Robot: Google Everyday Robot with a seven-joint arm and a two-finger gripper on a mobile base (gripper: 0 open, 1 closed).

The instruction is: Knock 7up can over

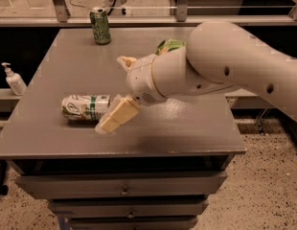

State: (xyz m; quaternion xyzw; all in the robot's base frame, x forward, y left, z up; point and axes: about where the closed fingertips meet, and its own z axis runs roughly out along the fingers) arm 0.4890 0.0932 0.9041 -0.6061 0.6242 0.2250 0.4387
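Note:
The 7up can (86, 108), silvery-white with a green band, lies on its side on the grey table (187, 128), left of the middle. My gripper (120, 90) hangs just right of the can. It is open and holds nothing. Its lower cream finger (116, 118) points down-left over the can's right end; I cannot tell whether it touches. The other finger's tip (125, 61) shows above the wrist. The big white arm (225, 61) reaches in from the right.
A darker all-green can (100, 26) stands upright at the table's back left. A green snack bag (170, 46) lies behind the arm, mostly hidden. A soap bottle (14, 79) stands on a ledge to the left. Drawers (124, 186) are under the table.

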